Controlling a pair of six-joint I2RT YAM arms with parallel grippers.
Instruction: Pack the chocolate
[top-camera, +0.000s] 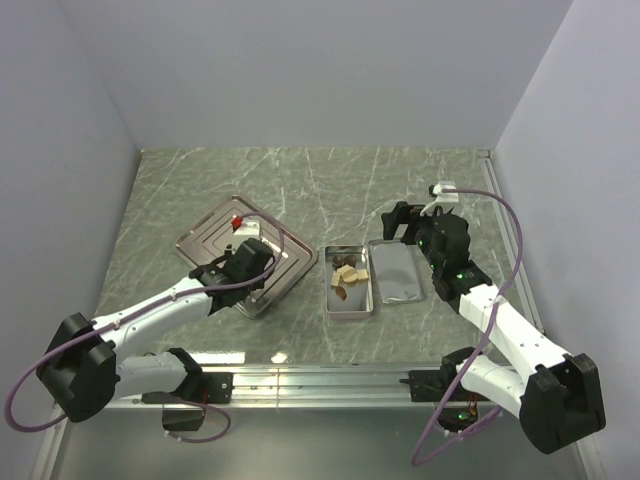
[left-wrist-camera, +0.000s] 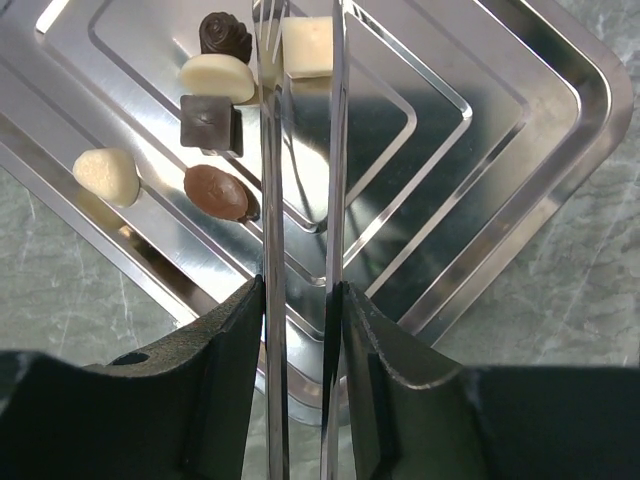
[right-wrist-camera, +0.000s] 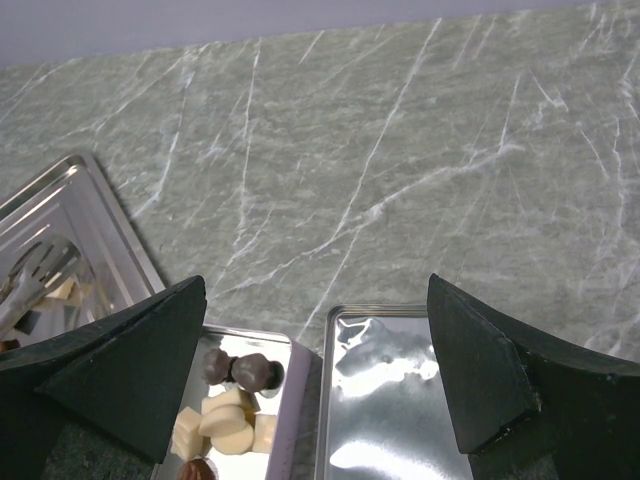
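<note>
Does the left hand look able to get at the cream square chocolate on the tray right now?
Likely yes: the left hand grips tongs whose tips appear to sit either side of the cream square chocolate on the tray, nothing between.

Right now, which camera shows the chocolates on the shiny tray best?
The left wrist view: six chocolates, dark and cream, lie close and sharp on the tray beside the tongs. From the top view the left arm covers them. The right wrist view catches only a couple, small, at its left edge.
</note>
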